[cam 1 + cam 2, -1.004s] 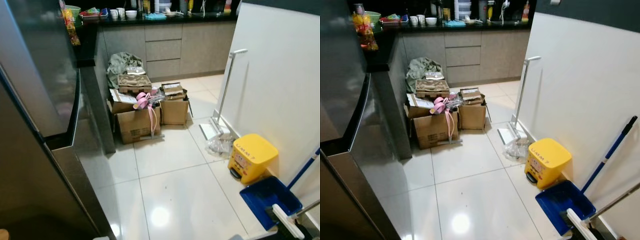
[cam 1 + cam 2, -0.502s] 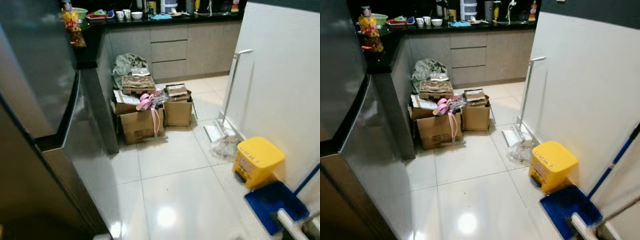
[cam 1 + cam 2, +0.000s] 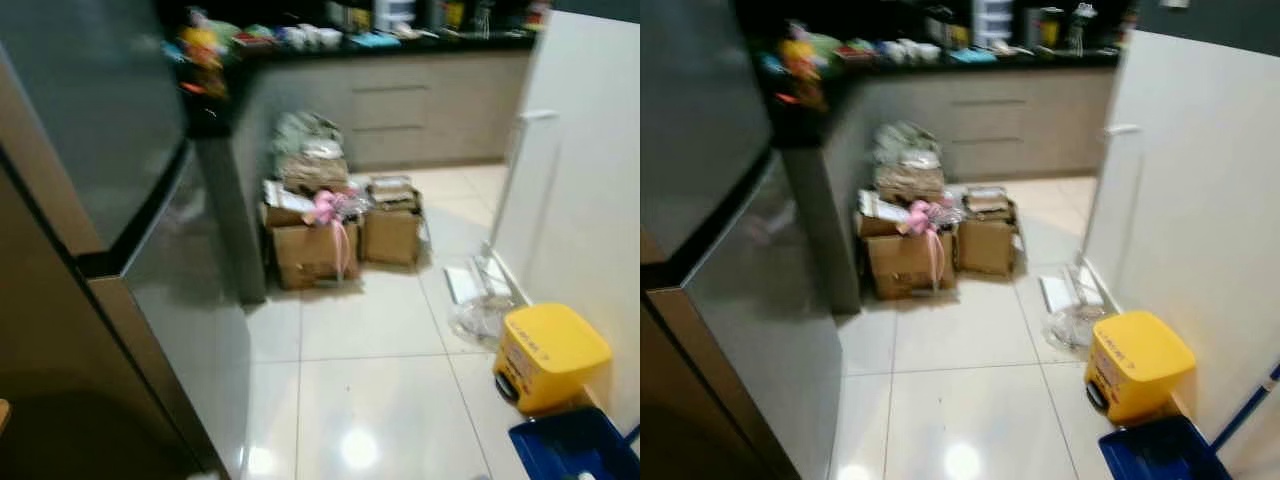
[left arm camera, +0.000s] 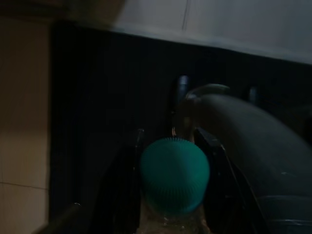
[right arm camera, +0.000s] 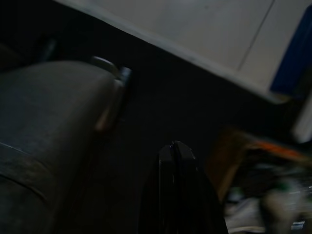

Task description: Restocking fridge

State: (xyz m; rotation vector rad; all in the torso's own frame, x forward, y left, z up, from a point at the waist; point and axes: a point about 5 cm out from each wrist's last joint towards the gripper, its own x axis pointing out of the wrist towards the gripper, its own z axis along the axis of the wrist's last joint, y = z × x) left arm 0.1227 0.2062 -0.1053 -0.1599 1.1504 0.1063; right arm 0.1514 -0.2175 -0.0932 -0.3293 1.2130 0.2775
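The left gripper (image 4: 173,146) hangs low in the dark, its black fingers (image 4: 210,151) pinching a bottle with a ribbed green cap (image 4: 174,174) between them. The right gripper (image 5: 176,151) also hangs in shadow, its two fingertips pressed together with nothing between them.

In the blurred head views, the tall grey fridge (image 3: 90,150) stands closest on the left, its doors closed. On the white tiled floor (image 3: 960,400) to the right, a blue dustpan (image 3: 1160,455) lies nearest, touching the lower edge of the picture, with a yellow pedal bin (image 3: 1137,362) just beyond it against the white wall (image 3: 1200,200). A little farther along that wall a clear plastic bag (image 3: 1072,325) lies beside the flat head of a white mop (image 3: 1110,200) that leans upright.

Farther back, cardboard boxes (image 3: 940,245) piled with packets and something pink sit against the end of the cabinets. At the far side, a dark worktop (image 3: 970,60) carries cups and bottles along its edge, above grey drawers (image 3: 1010,120).
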